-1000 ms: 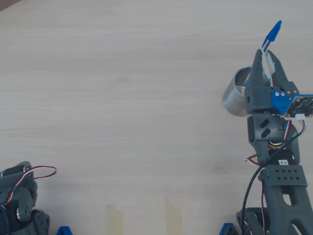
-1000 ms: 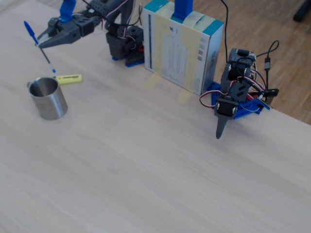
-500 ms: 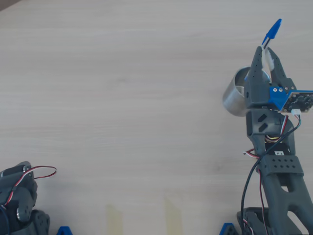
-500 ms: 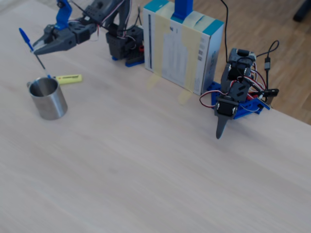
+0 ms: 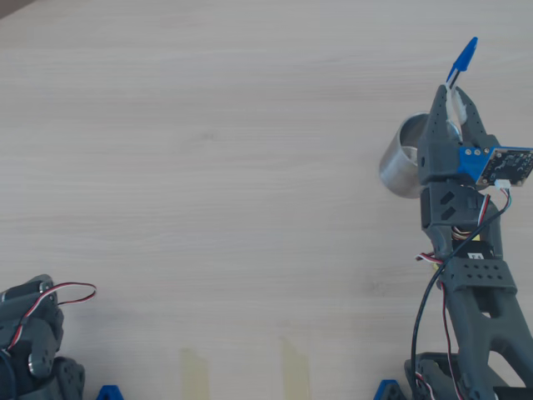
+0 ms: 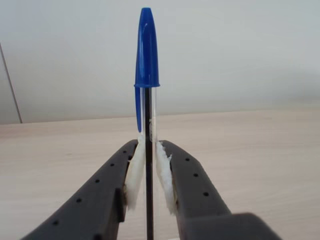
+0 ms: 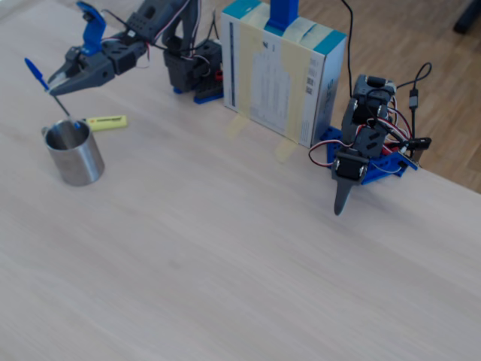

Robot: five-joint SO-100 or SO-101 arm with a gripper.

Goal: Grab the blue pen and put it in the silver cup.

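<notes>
In the overhead view, the gripper (image 5: 450, 93) sits near the right edge of the surface (image 5: 208, 167), its fingers (image 5: 436, 112) clamped on the blue pen (image 5: 462, 58), whose capped end pokes out past the silver cup (image 5: 400, 162) below. In the wrist view, the padded fingers (image 6: 134, 172) pinch the pen (image 6: 147, 75) upright by its clear barrel, cap on top. In the fixed view, the pen (image 7: 36, 75) hangs tilted with its lower tip just over the cup (image 7: 73, 153) rim, a yellow highlighter (image 7: 106, 122) lying beside it. Picking up looks done; lowering and letting go remain.
</notes>
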